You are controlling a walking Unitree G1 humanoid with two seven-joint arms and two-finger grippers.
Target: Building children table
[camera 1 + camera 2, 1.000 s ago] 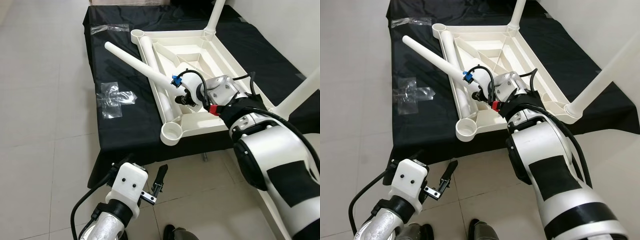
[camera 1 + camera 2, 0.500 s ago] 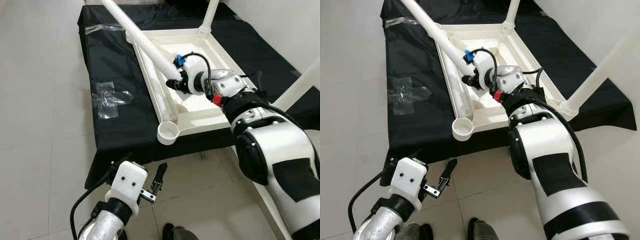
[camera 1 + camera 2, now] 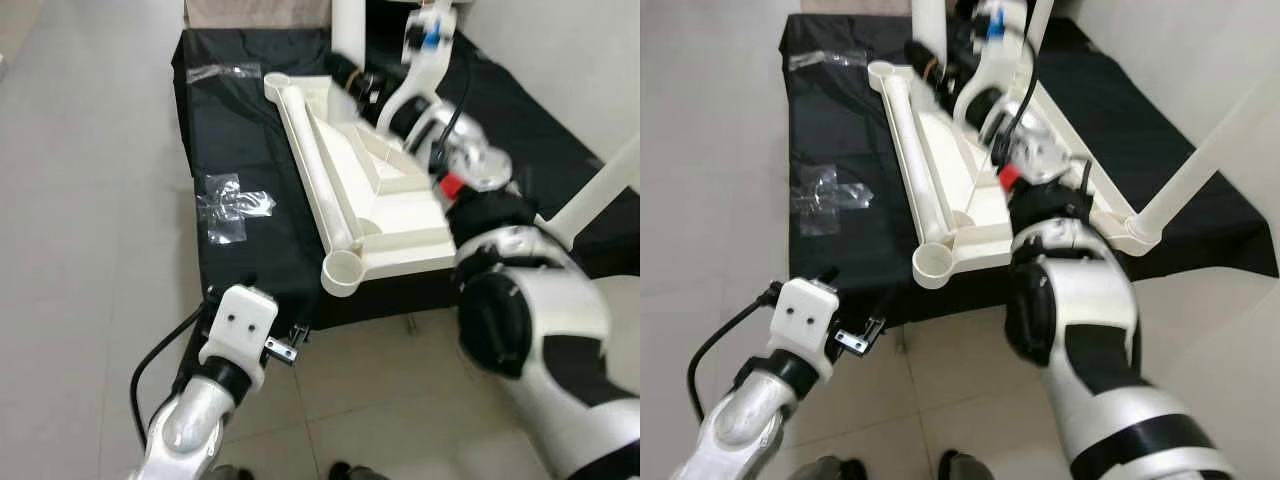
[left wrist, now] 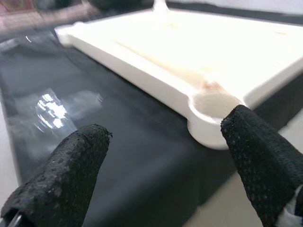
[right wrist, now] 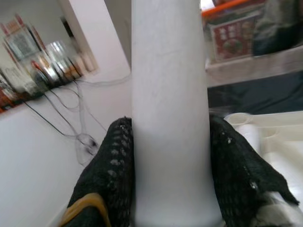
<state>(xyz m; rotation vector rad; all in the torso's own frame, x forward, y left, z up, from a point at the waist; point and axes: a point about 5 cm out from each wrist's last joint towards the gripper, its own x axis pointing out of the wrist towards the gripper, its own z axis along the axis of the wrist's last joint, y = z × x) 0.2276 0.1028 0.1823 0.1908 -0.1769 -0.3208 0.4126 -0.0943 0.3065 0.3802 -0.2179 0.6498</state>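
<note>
The white table top (image 3: 400,215) lies upside down on a black cloth (image 3: 240,140). My right gripper (image 3: 352,78) is raised over its far left corner and is shut on a white table leg (image 3: 348,25), which stands almost upright. In the right wrist view the black fingers (image 5: 113,161) clamp that leg (image 5: 168,71) from both sides. The far left socket (image 3: 275,80) sits just beside it. My left gripper (image 4: 165,132) hangs open at the cloth's front edge, facing the near left socket (image 4: 213,106). Two fitted legs rise at the right.
A long white tube (image 3: 320,170) lies along the table top's left rim. Crumpled clear plastic wrap (image 3: 235,200) rests on the cloth to the left, with another piece (image 3: 220,72) farther back. Pale tiled floor (image 3: 90,250) surrounds the cloth. A white wall stands at the right.
The right gripper has swung the leg from lying slanted across the table top up to nearly upright at the far left corner. The left gripper has risen toward the cloth's front edge.
</note>
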